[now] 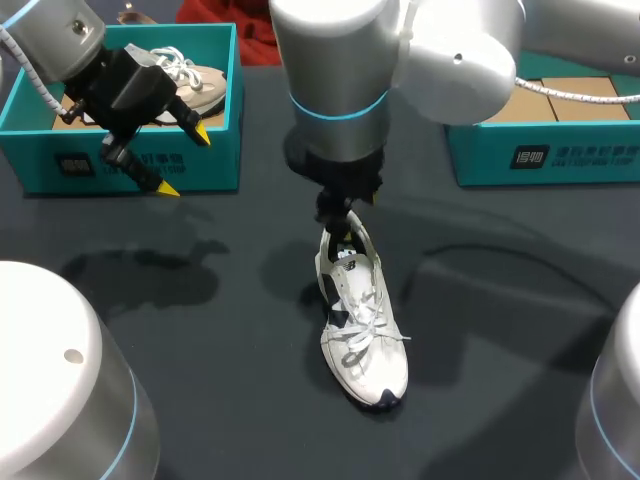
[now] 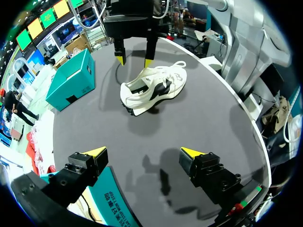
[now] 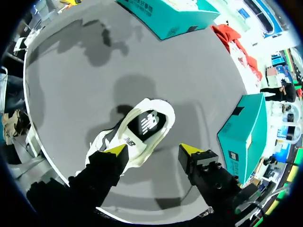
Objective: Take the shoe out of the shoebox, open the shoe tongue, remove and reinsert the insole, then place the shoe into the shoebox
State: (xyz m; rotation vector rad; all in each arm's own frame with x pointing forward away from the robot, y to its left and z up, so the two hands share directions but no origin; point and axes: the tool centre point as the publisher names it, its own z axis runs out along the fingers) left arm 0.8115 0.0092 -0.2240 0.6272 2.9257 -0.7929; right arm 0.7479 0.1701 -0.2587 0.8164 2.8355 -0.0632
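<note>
A white lace-up shoe (image 1: pixel 362 330) with dark side panels stands upright on the dark table, toe toward the near edge. My right gripper (image 1: pixel 345 212) hangs just above its heel, fingers open and holding nothing. In the right wrist view the shoe (image 3: pixel 137 130) lies under the open gripper (image 3: pixel 152 150), its dark insole (image 3: pixel 149 124) showing in the opening. My left gripper (image 1: pixel 185 160) is open and empty over the front wall of the left teal shoebox (image 1: pixel 200 160). From the left wrist view, the open gripper (image 2: pixel 143 152) looks at the shoe (image 2: pixel 154 87) well ahead of it.
A second, beige shoe (image 1: pixel 190 75) lies inside the left shoebox. Another teal shoebox (image 1: pixel 545 150) with a cardboard floor stands at the back right. Bare tabletop surrounds the white shoe.
</note>
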